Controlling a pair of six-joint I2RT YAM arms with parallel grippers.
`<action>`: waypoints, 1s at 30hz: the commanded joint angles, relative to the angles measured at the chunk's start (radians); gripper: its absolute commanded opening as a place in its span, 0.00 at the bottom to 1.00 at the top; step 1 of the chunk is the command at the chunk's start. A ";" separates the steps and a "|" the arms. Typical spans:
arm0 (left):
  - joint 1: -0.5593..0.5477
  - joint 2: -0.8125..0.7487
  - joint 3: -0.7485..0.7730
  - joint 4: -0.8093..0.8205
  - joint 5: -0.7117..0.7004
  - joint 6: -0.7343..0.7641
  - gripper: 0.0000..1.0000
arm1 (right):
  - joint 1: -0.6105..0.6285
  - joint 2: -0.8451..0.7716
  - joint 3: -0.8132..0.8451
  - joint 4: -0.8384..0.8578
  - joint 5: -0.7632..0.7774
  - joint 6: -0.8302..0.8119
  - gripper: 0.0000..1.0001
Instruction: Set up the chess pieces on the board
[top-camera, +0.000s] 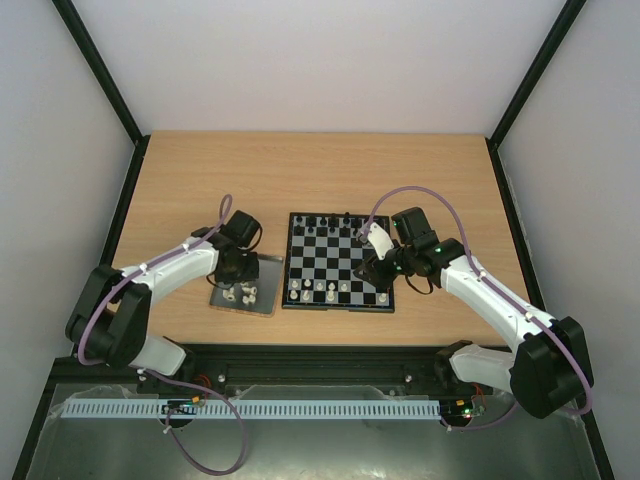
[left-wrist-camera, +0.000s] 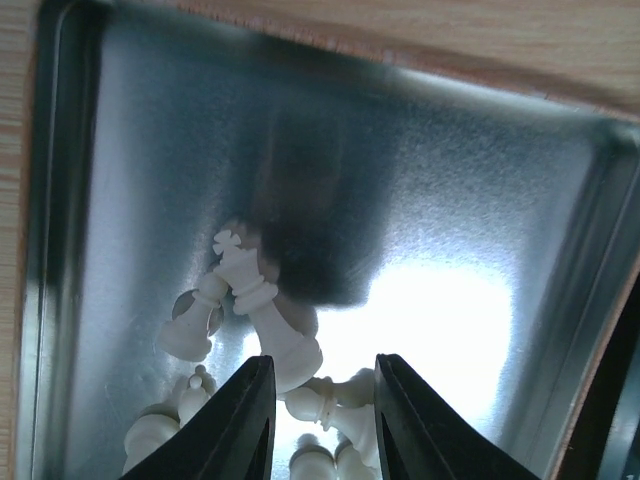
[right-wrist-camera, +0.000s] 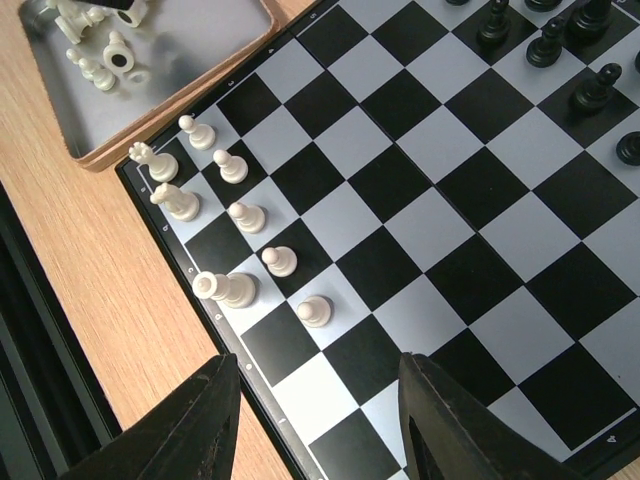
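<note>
Board (top-camera: 338, 265): black and light-grey checkered, flat on the table (top-camera: 330, 170).
Chess pieces (right-wrist-camera: 246, 216): five white pawns in a line along the board's near side, with three larger white figures on the edge row behind them, toward the near-left corner.
Tray (left-wrist-camera: 480, 200): just left of the board; more white figures are heaped there, a king (left-wrist-camera: 255, 300) lying tilted.
Black figures (right-wrist-camera: 545, 40): on the board's far rows.
Left pincer (left-wrist-camera: 322, 365): left of the board, low over the tray's heap, narrow gap, gripping nothing.
Right pincer (right-wrist-camera: 318, 370): above the board's near edge, jaws wide, empty.
</note>
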 joint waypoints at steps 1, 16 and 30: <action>-0.010 0.024 -0.002 -0.055 -0.043 -0.031 0.28 | -0.004 -0.011 -0.009 -0.012 -0.024 -0.014 0.46; -0.012 0.085 -0.007 -0.019 -0.062 -0.020 0.29 | -0.004 -0.006 -0.012 -0.015 -0.022 -0.019 0.46; -0.096 0.201 0.085 0.022 -0.086 0.061 0.30 | -0.004 0.003 -0.016 -0.017 -0.014 -0.028 0.47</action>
